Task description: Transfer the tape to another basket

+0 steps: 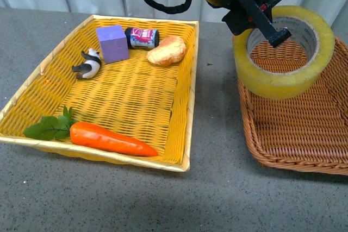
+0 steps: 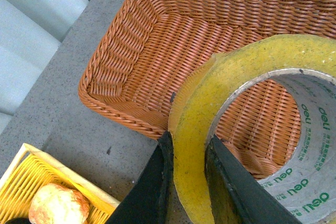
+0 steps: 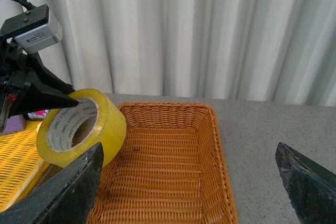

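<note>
My left gripper (image 1: 260, 23) is shut on the wall of the yellow tape (image 1: 285, 77), one finger inside the white core and one outside. It holds the roll in the air over the left rim of the brown wicker basket (image 1: 304, 134). In the left wrist view the fingers (image 2: 155, 182) pinch the tape (image 2: 191, 145) above the basket (image 2: 157, 40). My right gripper (image 3: 186, 182) is open and empty, over the basket (image 3: 163, 171); the tape (image 3: 107, 116) and left gripper show to its left.
The yellow woven tray (image 1: 187, 134) at left holds a carrot (image 1: 109, 138), a purple block (image 1: 112, 43), a bread roll (image 1: 167, 50), a small can (image 1: 142, 37) and a panda figure (image 1: 88, 63). Grey tabletop (image 1: 215, 188) lies between the trays. Curtains hang behind.
</note>
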You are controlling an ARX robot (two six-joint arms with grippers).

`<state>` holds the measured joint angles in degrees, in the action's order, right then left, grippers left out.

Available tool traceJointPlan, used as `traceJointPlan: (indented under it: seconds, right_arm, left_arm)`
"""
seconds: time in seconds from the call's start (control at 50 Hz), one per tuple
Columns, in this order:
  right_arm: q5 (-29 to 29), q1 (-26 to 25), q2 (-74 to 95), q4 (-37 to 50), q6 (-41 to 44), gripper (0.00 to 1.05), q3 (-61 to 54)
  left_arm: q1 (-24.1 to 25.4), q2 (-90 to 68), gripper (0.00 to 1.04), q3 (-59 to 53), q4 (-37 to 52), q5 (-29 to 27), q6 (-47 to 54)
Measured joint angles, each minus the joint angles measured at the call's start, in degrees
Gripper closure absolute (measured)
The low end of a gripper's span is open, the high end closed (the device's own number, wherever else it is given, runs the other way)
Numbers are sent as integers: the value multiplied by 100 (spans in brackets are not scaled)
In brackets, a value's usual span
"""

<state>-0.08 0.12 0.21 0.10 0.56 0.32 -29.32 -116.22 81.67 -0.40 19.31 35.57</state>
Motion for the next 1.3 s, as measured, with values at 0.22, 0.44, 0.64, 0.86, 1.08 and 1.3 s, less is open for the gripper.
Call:
traceJointPlan:
  seconds: [0.22, 0.44, 0.64, 0.86, 1.08, 1.3]
  right_arm:
    - [-455, -136, 1611, -328, 1355, 9, 616]
    - [-522, 13, 4629, 863, 1419, 9, 1757]
    - [-487, 446, 5989, 789, 1172, 9, 2568]
    - [83, 953, 7261, 708, 756, 9, 3515]
    - [299, 1047, 8019, 483, 389, 9, 4006]
    - [404, 1058, 8389, 195, 160, 9, 4325]
  left_arm:
    - [-2, 0, 91, 11, 0, 2, 28]
    - [-4, -2, 91, 13, 0, 2, 35]
    - [-4, -2, 91, 15, 0, 0, 37]
    - [-4, -2, 91, 15, 0, 2, 37]
    - [-4, -2, 91, 15, 0, 2, 37]
    - [-4, -2, 91, 15, 0, 2, 37]
